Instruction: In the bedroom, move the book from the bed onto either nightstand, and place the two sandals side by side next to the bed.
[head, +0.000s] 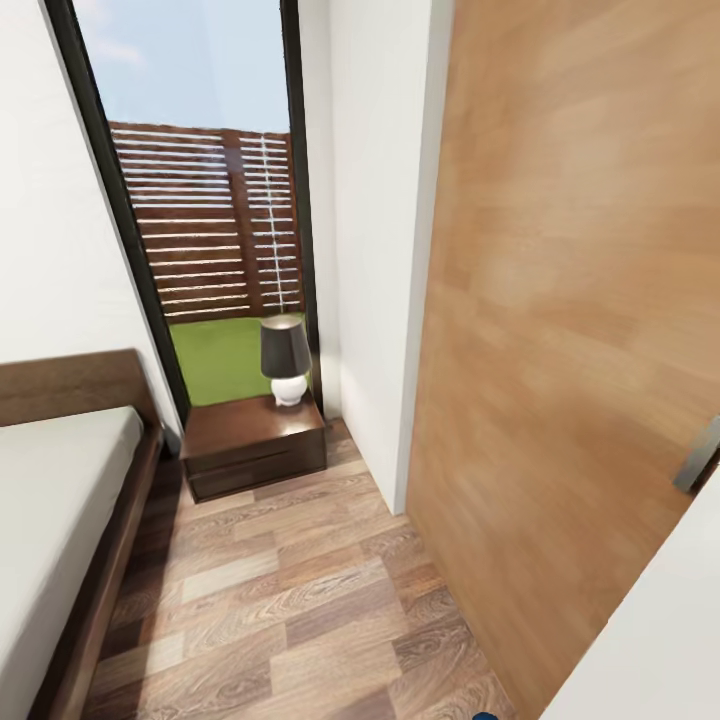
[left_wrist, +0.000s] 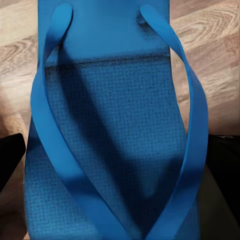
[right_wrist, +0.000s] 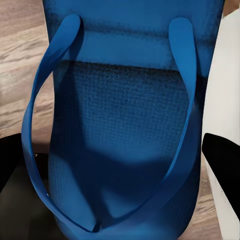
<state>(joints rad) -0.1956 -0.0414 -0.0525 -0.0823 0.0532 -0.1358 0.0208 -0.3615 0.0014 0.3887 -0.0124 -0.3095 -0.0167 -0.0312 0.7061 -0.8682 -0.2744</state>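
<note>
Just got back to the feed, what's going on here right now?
Each wrist camera has a blue sandal close in front of it, one by the left arm and one by the right, above the wood floor; the grip itself isn't visible. The head view faces a corner of the bedroom: the bed at the left, the nightstand with a lamp below the window, and a wooden door at the right.

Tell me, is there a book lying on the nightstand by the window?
No, the nightstand holds just a lamp.
</note>
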